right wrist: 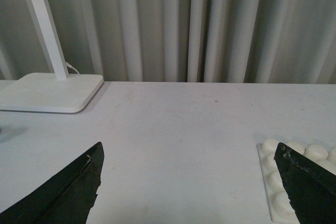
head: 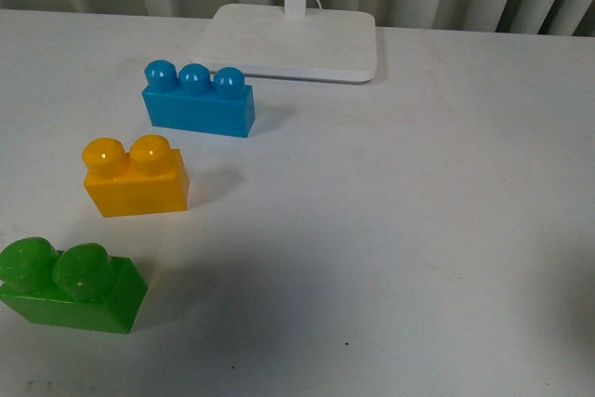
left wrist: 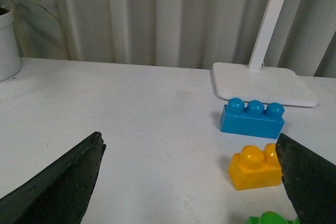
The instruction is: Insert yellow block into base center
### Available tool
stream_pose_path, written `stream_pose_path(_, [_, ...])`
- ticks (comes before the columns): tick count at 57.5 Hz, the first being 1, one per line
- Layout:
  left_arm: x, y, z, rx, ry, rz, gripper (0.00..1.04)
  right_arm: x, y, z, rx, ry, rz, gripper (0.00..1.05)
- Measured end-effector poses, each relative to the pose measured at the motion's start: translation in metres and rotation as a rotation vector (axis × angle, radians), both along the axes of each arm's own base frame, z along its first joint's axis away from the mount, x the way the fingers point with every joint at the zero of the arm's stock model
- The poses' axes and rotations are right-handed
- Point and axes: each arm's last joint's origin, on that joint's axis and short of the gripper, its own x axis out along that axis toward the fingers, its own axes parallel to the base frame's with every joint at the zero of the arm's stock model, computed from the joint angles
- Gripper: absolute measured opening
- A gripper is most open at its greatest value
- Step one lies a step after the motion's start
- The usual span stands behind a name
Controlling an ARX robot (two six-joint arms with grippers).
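Left pincer (left wrist: 188, 139), right pincer (right wrist: 189, 146): agape, empty

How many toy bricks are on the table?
3. The blue brick lies nearest the lamp stand, the yellow block in front of it, the green brick closest to the camera. Others may lie out of view.

A white tabletop (head: 418, 258) meets pale pleated curtains (right wrist: 210, 24); a white lamp stand (head: 288, 41) and 1 potted plant (left wrist: 8, 40) sit near them.
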Motion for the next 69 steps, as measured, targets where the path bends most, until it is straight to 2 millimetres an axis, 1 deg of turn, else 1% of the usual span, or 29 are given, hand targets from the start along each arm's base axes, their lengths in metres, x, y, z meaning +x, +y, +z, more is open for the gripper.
stream_pose_path(44, [0.000, 0.000, 0.000, 0.000, 0.000, 0.000, 0.98, 0.000, 0.000, 0.000, 0.000, 0.000, 0.000, 0.96])
stream_pose_path(48, [0.000, 0.000, 0.000, 0.000, 0.000, 0.000, 0.98, 0.001, -0.002, -0.001, -0.027, 0.104, -0.005, 0.96])
stream_pose_path(50, [0.000, 0.000, 0.000, 0.000, 0.000, 0.000, 0.98, 0.005, -0.005, 0.001, -0.040, 0.174, -0.010, 0.96])
stream_pose_path(53, [0.000, 0.000, 0.000, 0.000, 0.000, 0.000, 0.98, 0.010, -0.009, 0.005, -0.046, 0.230, -0.019, 0.96])
stream_pose_path(57, [0.000, 0.000, 0.000, 0.000, 0.000, 0.000, 0.98, 0.021, -0.020, 0.016, -0.046, 0.316, -0.041, 0.96])
stream_pose_path(62, [0.000, 0.000, 0.000, 0.000, 0.000, 0.000, 0.98, 0.038, -0.039, 0.028, -0.045, 0.424, -0.073, 0.96])
stream_pose_path(69, [0.000, 0.000, 0.000, 0.000, 0.000, 0.000, 0.98, 0.060, -0.063, 0.031, -0.053, 0.570, -0.087, 0.96])
